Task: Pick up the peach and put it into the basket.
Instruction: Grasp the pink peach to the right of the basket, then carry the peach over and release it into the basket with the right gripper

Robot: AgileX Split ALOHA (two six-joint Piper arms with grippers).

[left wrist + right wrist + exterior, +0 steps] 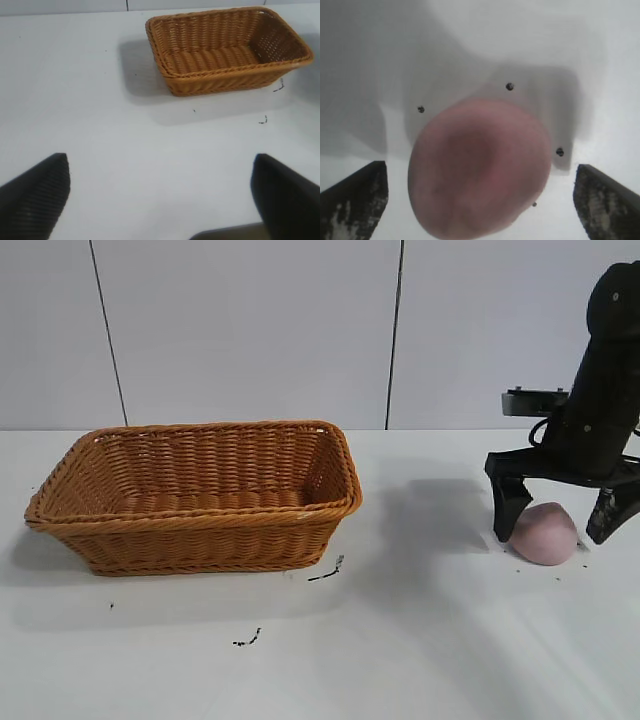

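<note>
Straddling the small pale pink rounded peach [544,533] on the white tabletop [400,640], right gripper [560,515] fingers spread wide, one each side, not touching. Orange-brown rectangular woven wicker basket [200,540] well apart to the left. Left gripper [160,200] fingers open above bare tabletop, near nothing.
</note>
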